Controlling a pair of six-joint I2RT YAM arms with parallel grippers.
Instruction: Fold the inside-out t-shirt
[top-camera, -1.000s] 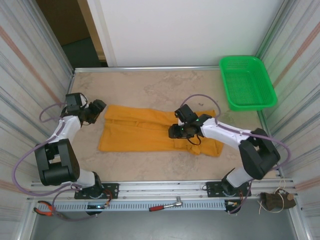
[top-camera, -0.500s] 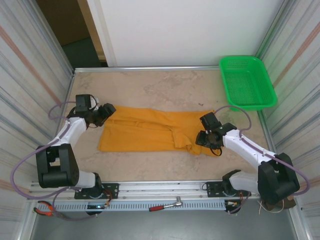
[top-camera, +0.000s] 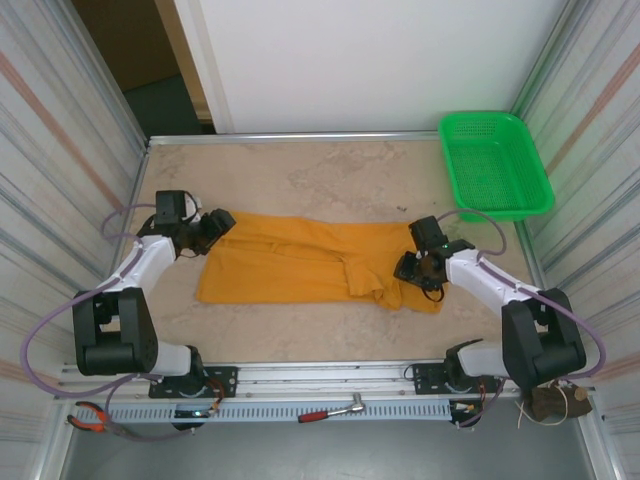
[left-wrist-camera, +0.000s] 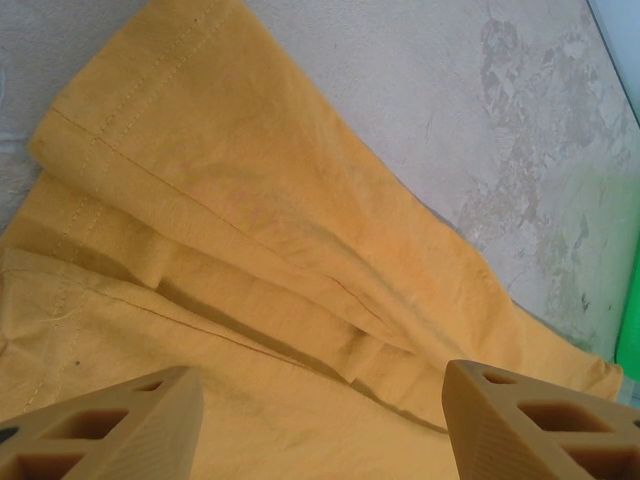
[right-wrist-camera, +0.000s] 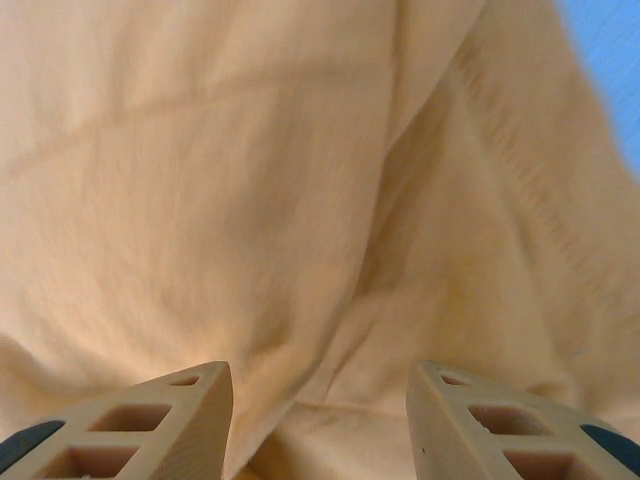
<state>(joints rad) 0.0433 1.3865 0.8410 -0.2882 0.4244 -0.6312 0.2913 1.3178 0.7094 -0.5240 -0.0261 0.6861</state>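
Matt, soft cloth t-shirt (top-camera: 290, 265) on mottled, stone-look table (top-camera: 330, 175).

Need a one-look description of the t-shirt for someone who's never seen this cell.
Find the beige table walled in by ribbed panels. Stretched across its middle lies the t-shirt, flattened into a long band. It is the only soft, mustard-orange thing there; the basket in the far right corner is rigid green mesh.

light: bright, even | shadows: soft, small | top view: sharp | right wrist: t-shirt (right-wrist-camera: 300, 200) soft-focus, washed pale
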